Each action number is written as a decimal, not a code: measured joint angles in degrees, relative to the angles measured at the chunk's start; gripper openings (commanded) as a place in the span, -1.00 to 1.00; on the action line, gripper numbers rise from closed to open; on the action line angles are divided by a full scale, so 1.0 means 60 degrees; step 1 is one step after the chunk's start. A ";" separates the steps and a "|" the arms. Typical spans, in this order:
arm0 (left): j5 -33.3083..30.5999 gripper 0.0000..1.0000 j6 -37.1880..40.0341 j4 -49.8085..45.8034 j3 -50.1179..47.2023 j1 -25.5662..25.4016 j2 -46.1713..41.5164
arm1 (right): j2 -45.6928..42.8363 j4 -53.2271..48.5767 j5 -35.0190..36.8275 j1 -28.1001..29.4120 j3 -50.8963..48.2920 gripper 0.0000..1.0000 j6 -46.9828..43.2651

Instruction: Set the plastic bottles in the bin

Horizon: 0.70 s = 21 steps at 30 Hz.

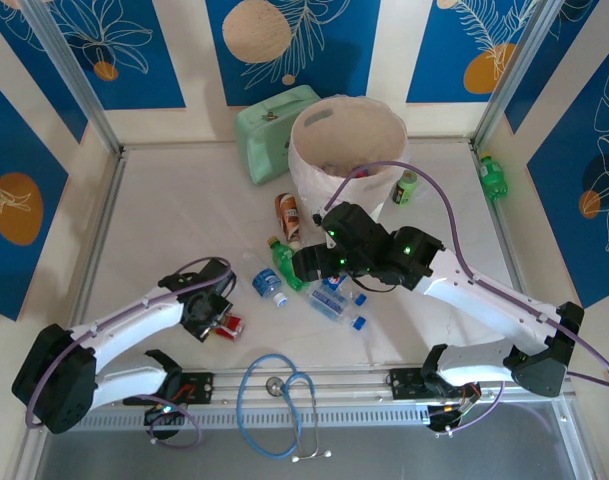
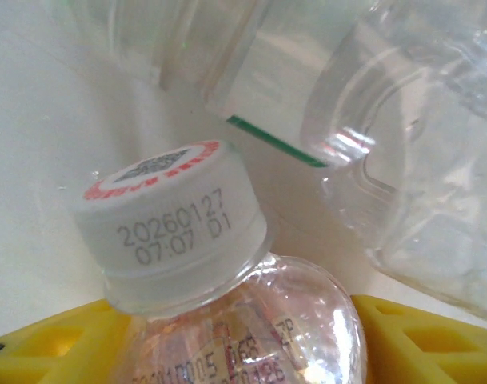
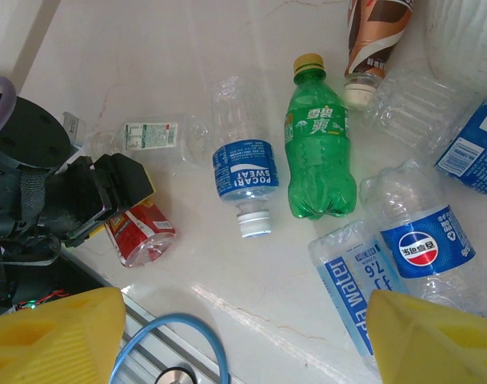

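One white-capped bottle [image 2: 171,216] inside the left pincer [image 2: 239,340]; two green bottles [image 1: 284,263] [image 1: 494,176].

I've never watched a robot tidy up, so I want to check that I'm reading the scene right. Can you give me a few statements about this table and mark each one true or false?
1. A green soda bottle lies on its side on the table. True.
2. The bin has tipped over. False: it stands upright, next to a mint-green case.
3. The left jaws sit on either side of a white-capped bottle. True.
4. The right jaws are carrying a bottle. False: they stand open, with nothing held, above bottles lying on the table.
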 measured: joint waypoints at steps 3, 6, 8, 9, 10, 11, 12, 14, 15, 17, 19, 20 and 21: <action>-0.0004 0.11 0.0098 -0.0266 0.0273 -0.0153 -0.0069 | -0.0018 0.0007 -0.0004 0.0000 0.0000 0.59 0.0040; -0.0051 0.11 0.0259 -0.0718 0.0878 -0.0481 -0.0240 | -0.0117 0.0022 -0.0146 -0.0011 0.0004 0.58 0.0076; -0.0135 0.11 0.0452 -0.1009 0.1501 -0.0710 -0.0390 | -0.0200 0.0055 -0.0412 -0.0062 0.0004 0.58 0.0102; -0.0186 0.11 0.0601 -0.1126 0.1861 -0.0809 -0.0463 | -0.0251 0.0117 -0.0616 -0.0117 0.0007 0.59 0.0106; -0.0208 0.11 0.0790 -0.1198 0.2273 -0.0882 -0.0528 | -0.0277 0.0193 -0.0841 -0.0182 0.0007 0.59 0.0124; -0.0240 0.11 0.0984 -0.1228 0.2652 -0.0922 -0.0565 | -0.0306 0.0280 -0.1107 -0.0259 0.0007 0.59 0.0142; -0.0262 0.11 0.1249 -0.1239 0.3082 -0.0940 -0.0565 | -0.0324 0.0397 -0.1410 -0.0357 0.0007 0.60 0.0182; -0.0277 0.10 0.1800 -0.1115 0.3894 -0.0943 -0.0481 | -0.0368 0.0641 -0.1967 -0.0535 0.0007 0.64 0.0255; -0.0277 0.11 0.2102 -0.0965 0.4262 -0.0951 -0.0408 | -0.0393 0.0772 -0.2273 -0.0619 0.0007 0.69 0.0324; -0.0244 0.11 0.2688 -0.0470 0.4838 -0.0951 -0.0244 | -0.0463 0.1020 -0.2765 -0.0736 0.0007 0.74 0.0404; -0.0087 0.11 0.3209 0.0244 0.5176 -0.0951 -0.0113 | -0.0568 0.1231 -0.3195 -0.0845 0.0007 0.77 0.0528; 0.0022 0.10 0.3413 0.0557 0.5249 -0.0951 -0.0062 | -0.0627 0.1319 -0.3351 -0.0885 0.0007 0.77 0.0568; 0.0175 0.11 0.3585 0.0889 0.5300 -0.0951 0.0000 | -0.0688 0.1421 -0.3497 -0.0958 0.0004 0.78 0.0634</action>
